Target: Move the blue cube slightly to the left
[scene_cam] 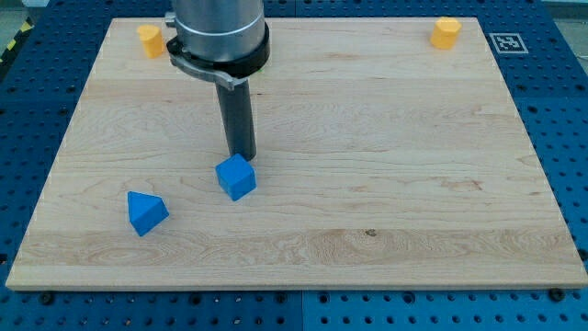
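The blue cube lies on the wooden board, left of the middle and toward the view's bottom. My tip stands just above the cube in the view, at its upper right edge, touching it or nearly so. The dark rod rises from there to the grey arm body at the view's top.
A blue triangular block lies to the lower left of the cube. A yellow block sits at the board's top left corner and another yellow block at the top right. A marker tag lies off the board's top right.
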